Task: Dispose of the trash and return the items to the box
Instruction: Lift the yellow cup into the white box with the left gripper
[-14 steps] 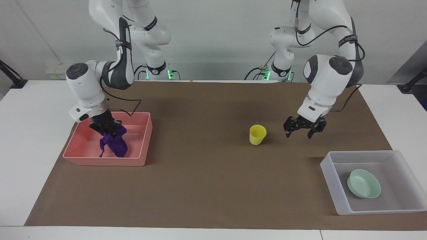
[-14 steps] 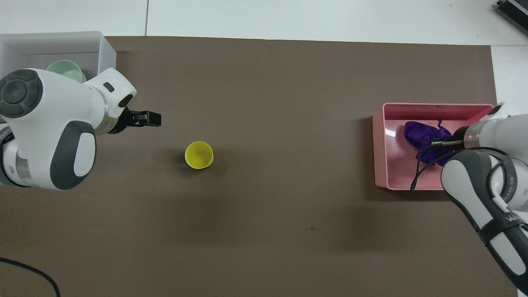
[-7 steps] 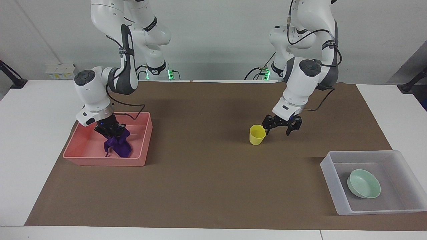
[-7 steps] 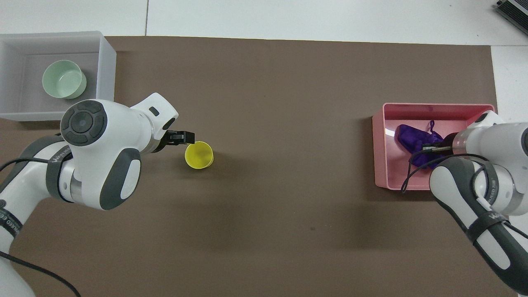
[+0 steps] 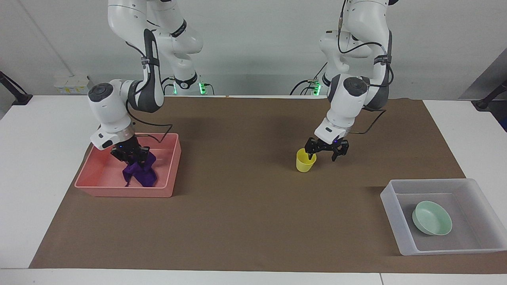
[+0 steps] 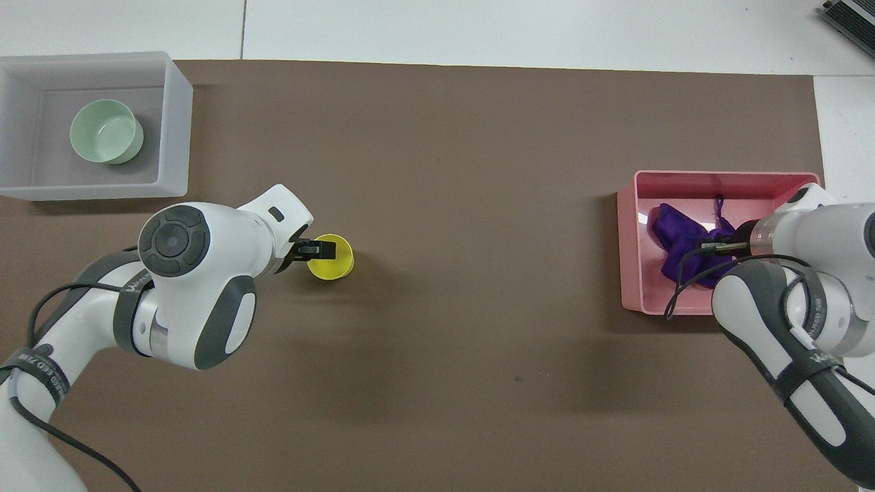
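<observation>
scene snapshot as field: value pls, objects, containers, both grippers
cup: yellow cup upright on the brown mat
bowl: mint bowl in the frosted box
cloth: purple cloth in the pink tray
left gripper: open, one finger at the cup's rim
right gripper: over the pink tray, on the cloth
remaining: cup not yet in box

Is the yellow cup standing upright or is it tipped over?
Upright. The yellow cup stands on its base on the brown mat, and its open mouth faces up in the overhead view.
</observation>
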Tool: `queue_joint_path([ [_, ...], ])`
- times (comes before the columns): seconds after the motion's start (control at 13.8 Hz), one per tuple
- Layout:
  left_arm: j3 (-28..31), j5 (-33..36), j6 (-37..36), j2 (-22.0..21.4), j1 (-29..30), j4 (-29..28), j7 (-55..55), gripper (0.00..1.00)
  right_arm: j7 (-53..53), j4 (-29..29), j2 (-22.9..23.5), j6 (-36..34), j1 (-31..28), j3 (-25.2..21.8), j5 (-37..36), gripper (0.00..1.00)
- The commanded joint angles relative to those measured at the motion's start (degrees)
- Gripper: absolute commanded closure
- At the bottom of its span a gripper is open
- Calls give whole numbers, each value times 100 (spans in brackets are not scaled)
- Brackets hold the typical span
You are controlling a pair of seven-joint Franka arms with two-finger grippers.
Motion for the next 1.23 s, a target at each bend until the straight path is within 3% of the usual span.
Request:
queue_joint_path([
  [0.0,84,114,264,-120,-185,-267,-116,0,70,-67,-41,88,-97,70,-1,0],
  [0.07,84,114,264,-120,-185,-276,-116,0,70,-67,-41,88,-97,70,-1,0],
  [0.14,84,114,273,-103,-194,-276,-134,13,70,-67,-41,88,-97,70,-1,0],
  [0.36,84,106,282,-103,-194,-276,-177,84,70,-59,-41,88,-97,70,-1,0],
  [0.43,84,106,273,-103,-203,-285,-326,100,70,-24,-50,71,-97,70,-1,0],
  [0.87,84,106,203,-59,-124,-110,-310,100,78,432,-621,-841,-35,70,42,0],
  [1.16,101,114,-402,-68,244,592,-240,100,525,1047,-955,-2027,17,131,42,0],
])
